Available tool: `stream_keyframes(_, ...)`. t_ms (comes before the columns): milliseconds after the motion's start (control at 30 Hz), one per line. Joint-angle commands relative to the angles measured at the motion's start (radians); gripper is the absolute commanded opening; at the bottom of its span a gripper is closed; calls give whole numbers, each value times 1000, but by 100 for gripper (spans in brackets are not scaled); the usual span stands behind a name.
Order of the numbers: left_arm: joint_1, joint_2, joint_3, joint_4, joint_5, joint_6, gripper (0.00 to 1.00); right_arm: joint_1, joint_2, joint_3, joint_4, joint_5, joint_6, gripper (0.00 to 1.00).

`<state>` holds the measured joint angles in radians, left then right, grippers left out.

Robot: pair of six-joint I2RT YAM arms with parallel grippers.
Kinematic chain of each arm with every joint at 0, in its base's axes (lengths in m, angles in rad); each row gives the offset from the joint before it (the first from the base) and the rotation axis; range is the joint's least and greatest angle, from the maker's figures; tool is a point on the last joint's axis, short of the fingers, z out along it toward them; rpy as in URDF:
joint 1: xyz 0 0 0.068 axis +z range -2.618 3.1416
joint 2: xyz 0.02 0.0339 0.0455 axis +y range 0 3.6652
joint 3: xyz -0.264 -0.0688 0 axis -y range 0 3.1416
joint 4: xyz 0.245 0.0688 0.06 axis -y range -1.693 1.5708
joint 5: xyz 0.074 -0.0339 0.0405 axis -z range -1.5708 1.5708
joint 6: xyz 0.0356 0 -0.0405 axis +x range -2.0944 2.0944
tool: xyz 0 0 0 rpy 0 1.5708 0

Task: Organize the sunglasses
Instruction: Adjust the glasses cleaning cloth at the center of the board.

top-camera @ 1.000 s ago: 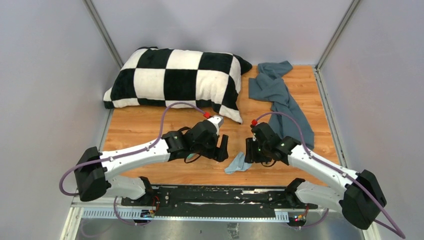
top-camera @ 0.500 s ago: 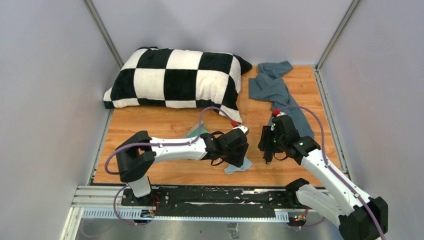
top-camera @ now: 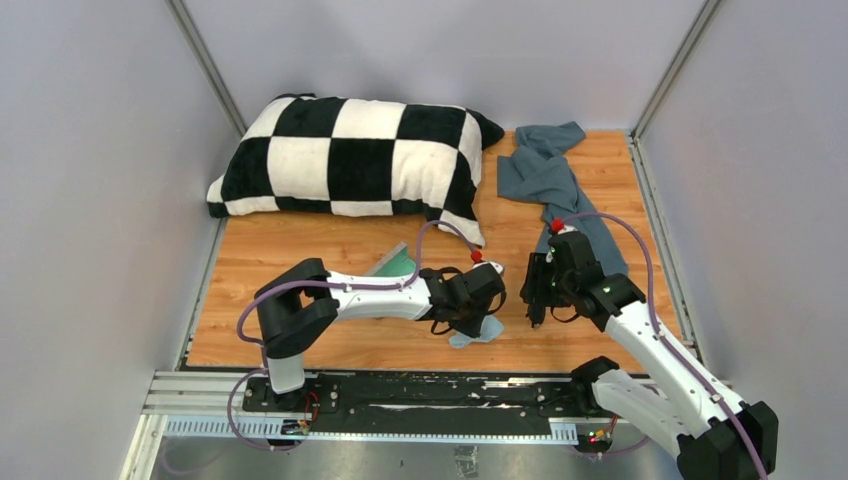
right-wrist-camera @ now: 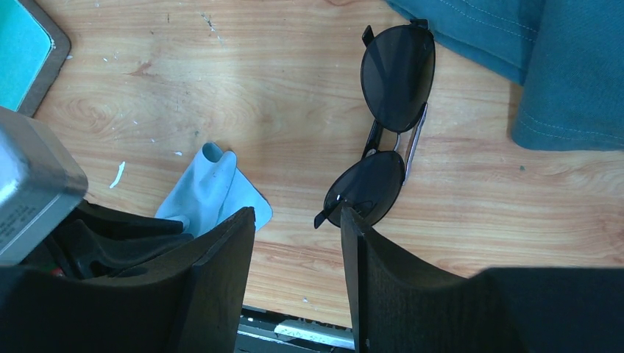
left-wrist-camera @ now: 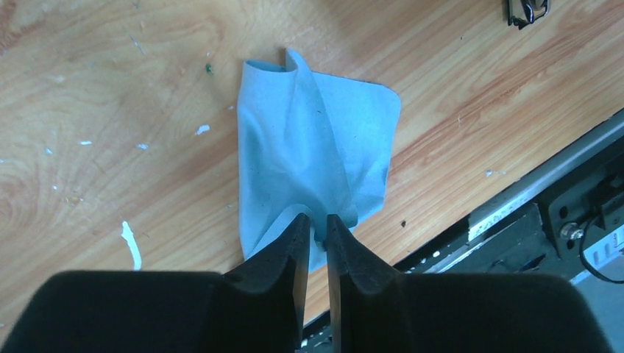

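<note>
Status: early, main step not done; sunglasses [right-wrist-camera: 394, 110] lie folded on the table [top-camera: 260, 250], lenses up, just beside the edge of the blue-grey garment [right-wrist-camera: 574, 73]; nothing is holding them.

Left gripper [left-wrist-camera: 318, 228]: reached across to the near edge of the table, jaws all but closed, pinching the near edge of the light-blue cloth [left-wrist-camera: 309, 140]; the rest of the cloth is flat on the wood, so no lift shows yet.

Right gripper [right-wrist-camera: 294, 217]: jaws parted a moderate way, nothing between them; it hovers just short of the sunglasses, with one fingertip overlapping the nearer lens in the wrist view; cannot tell if it touches.

Case [top-camera: 398, 264]: lies open with its teal lining up, left of the cloth and behind the left arm; nothing visible in it. The checkered pillow [top-camera: 350, 155] at the back is not involved.

Left to do, my read: grasp the sunglasses, get them into the case, probably the cloth too, then close it. Nothing is stowed so far; the cloth pinch is the only part underway.
</note>
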<state>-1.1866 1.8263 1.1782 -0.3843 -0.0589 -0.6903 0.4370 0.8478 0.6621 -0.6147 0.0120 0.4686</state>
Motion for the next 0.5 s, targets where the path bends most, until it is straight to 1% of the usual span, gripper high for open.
stream_keyframes(0,-11,8,7,-17,-4,-6,15,-14,-4,-2,-28,11,-17,52)
stream_keyframes(33,-11,5,11,-21,-6,-6,11,-14,-3,-1,-28,9,-18,52)
stream_keyframes(67,-11,1,12,-22,-8,-6,4,-14,-2,-1,-26,8,-17,52)
stream_keyframes(100,-11,-4,15,-24,-12,-4,1,-14,0,-2,-25,7,-17,52)
stream_keyframes(167,-12,-18,24,-38,-27,9,0,-15,0,-2,-24,6,-15,52)
stream_keyframes(267,-10,-39,62,-97,-99,55,0,-14,-5,-2,-23,6,-12,52)
stream_keyframes(367,5,-49,135,-152,-161,159,0,-14,-20,-1,-25,13,-11,52)
stream_keyframes(467,45,-50,225,-188,-188,242,0,-16,-36,10,-35,28,-11,52)
